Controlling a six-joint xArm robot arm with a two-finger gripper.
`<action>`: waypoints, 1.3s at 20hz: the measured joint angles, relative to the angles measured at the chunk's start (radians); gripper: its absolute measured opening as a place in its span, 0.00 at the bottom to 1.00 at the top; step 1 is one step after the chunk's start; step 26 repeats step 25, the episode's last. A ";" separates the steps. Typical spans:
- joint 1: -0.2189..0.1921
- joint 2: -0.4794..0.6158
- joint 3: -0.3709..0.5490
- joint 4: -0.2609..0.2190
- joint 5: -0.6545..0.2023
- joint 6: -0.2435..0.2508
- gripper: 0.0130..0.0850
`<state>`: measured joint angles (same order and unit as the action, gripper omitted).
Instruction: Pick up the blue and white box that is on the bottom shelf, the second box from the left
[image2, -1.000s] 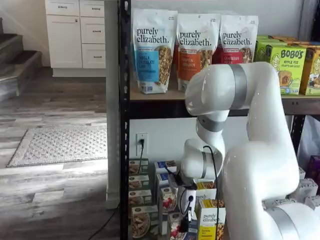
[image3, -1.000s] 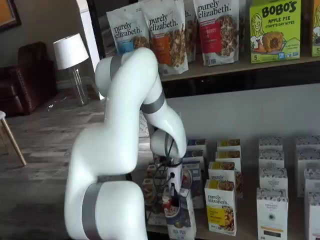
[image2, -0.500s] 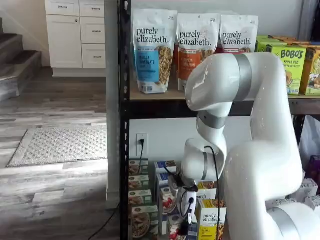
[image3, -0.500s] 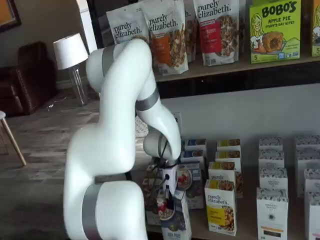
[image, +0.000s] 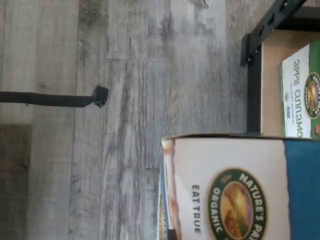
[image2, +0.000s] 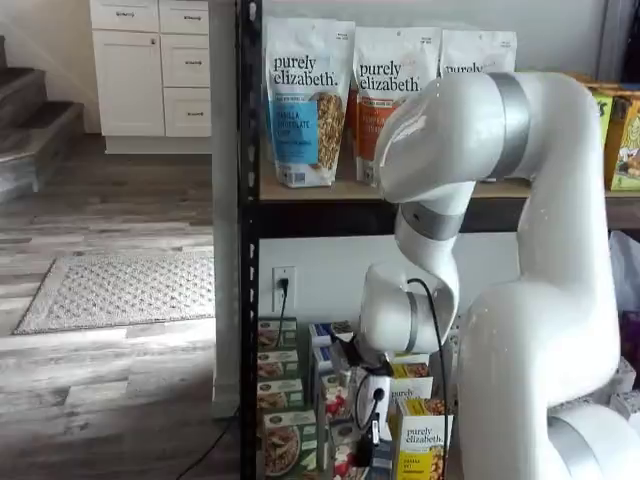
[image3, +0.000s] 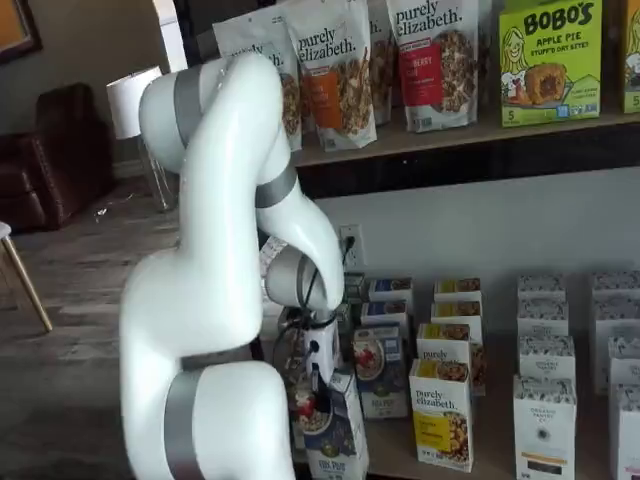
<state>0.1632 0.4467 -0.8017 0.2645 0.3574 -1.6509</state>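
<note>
White-bodied and black-fingered, the robot's gripper (image3: 318, 385) is pinching the small blue and white cardboard box (image3: 336, 430) by its upper part, and the box is hanging directly beneath the fingers, tilted, with its lower end swinging out toward the front of the rack. In a shelf view the same box (image2: 345, 448) is showing just below the gripper (image2: 372, 438), mostly hidden by the wrist and a black cable. The fingers are pressing together on the carton.

Behind the gripper, the bottom shelf (image3: 478, 472) of the black metal-post rack is carrying rows of small cartons. Just to the gripper's far side, another blue-fronted carton (image3: 380, 372) is standing upright, and beside that a yellow and white "purely elizabeth" carton (image3: 441, 414) is standing at the front edge. Above the gripper, the tan wooden shelf (image3: 450, 135) is holding tall granola pouches.

In the wrist view, the held box (image: 240, 190) is filling the near field close under the camera, its white panel with a round green and gold organic seal meeting the blue part. Beyond it, grey wood-plank floor (image: 125, 100) is showing, along with a green-fronted apple cinnamon carton (image: 300, 92) resting on the tan shelf board (image: 270, 90) by a black post.
</note>
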 joint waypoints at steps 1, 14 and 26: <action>0.005 -0.018 0.013 -0.010 0.002 0.014 0.44; 0.032 -0.340 0.149 -0.131 0.177 0.169 0.44; 0.030 -0.606 0.212 -0.151 0.356 0.200 0.44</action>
